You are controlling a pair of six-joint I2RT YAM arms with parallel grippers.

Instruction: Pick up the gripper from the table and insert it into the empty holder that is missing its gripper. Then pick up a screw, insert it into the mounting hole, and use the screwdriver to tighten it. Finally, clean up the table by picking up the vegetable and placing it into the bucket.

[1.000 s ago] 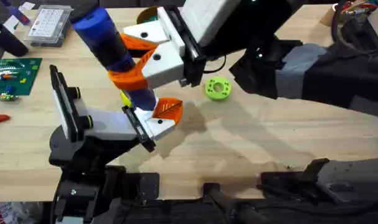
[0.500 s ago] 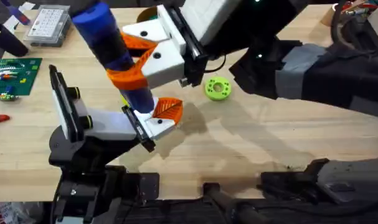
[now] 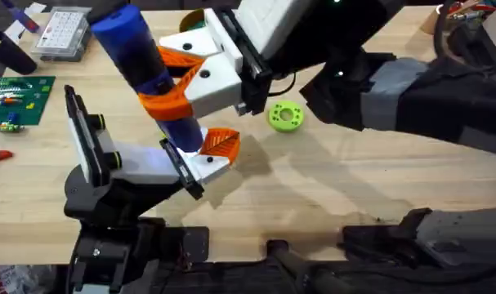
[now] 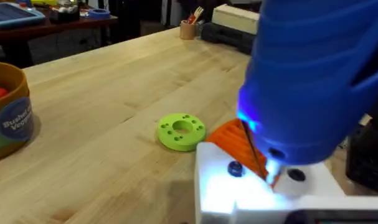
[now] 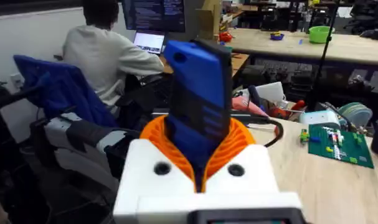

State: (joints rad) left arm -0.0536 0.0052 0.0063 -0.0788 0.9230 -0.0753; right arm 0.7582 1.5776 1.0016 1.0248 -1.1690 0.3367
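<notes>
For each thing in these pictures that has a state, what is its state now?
Right tool: shut on the screwdriver.
Screwdriver: held tilted, tip down at the orange gripper's white base, its light on.
Orange gripper: seated on the holder.
Bucket: upright, coloured things inside.
Green ring: lying flat on the table, outside the bucket.

blue screwdriver (image 3: 141,61), green disc (image 3: 285,115), orange gripper (image 3: 221,143)
</notes>
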